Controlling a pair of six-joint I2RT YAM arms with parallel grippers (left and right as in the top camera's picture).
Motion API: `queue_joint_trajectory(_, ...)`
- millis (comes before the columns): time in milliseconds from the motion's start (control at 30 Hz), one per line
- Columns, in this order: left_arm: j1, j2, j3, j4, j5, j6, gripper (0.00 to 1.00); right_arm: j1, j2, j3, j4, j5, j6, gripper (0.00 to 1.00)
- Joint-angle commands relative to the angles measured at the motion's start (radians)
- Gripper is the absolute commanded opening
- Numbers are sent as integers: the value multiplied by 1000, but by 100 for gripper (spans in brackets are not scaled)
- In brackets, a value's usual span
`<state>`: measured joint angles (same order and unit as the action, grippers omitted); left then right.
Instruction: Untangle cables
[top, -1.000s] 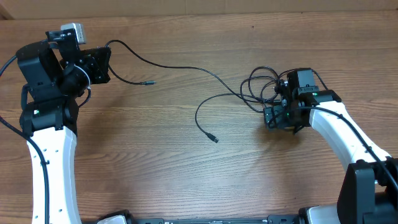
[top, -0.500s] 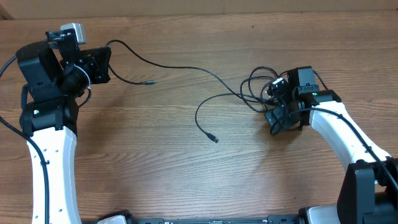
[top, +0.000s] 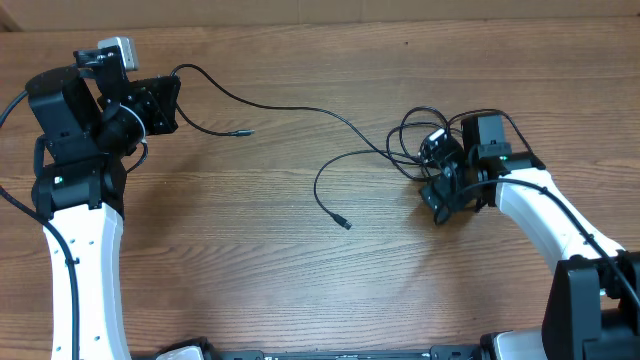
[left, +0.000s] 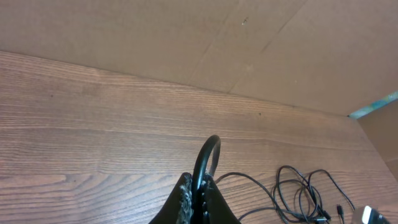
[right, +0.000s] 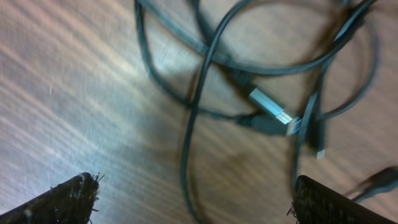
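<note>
Black cables (top: 290, 108) look light, limp and slippery; they run from ten o'clock to a knot (top: 412, 150) at three; left gripper (left: 198, 198) pinches one strand; right gripper (top: 438, 175) gapes beside the knot; best grasped near a plug (right: 272, 114).

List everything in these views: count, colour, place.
cables: a few, exact count unclear, black, one strand running from the left pincer across the table toward the tangle
tangle: one, black loops, under the right pincer
plugs: several, black and silver, within the tangle and out on the table
table: one, brown wood, beneath everything
cardboard: brown, behind the table's far edge
left arm: one, white and black, left side
right arm: one, white and black, right side
left pincer: one, black, shut on a cable
right pincer: one, black, open over the tangle
</note>
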<state>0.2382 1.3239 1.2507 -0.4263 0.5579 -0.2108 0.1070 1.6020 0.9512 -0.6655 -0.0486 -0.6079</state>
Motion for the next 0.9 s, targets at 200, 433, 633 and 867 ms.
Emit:
queue_joint_trajectory(200, 10, -24, 13, 4, 19, -22, 4, 2, 47, -16, -11, -17, -19, 100)
queue_joint_trajectory(433, 10, -24, 13, 5, 19, -22, 5, 2, 90, -16, 11, -16, -27, 100)
queue_joint_trajectory(633, 10, -24, 13, 13, 19, -22, 5, 2, 159, -16, 79, -13, -26, 97)
queue_joint_trajectory(867, 10, -24, 13, 16, 16, -22, 5, 2, 173, -16, 97, -13, -26, 48)
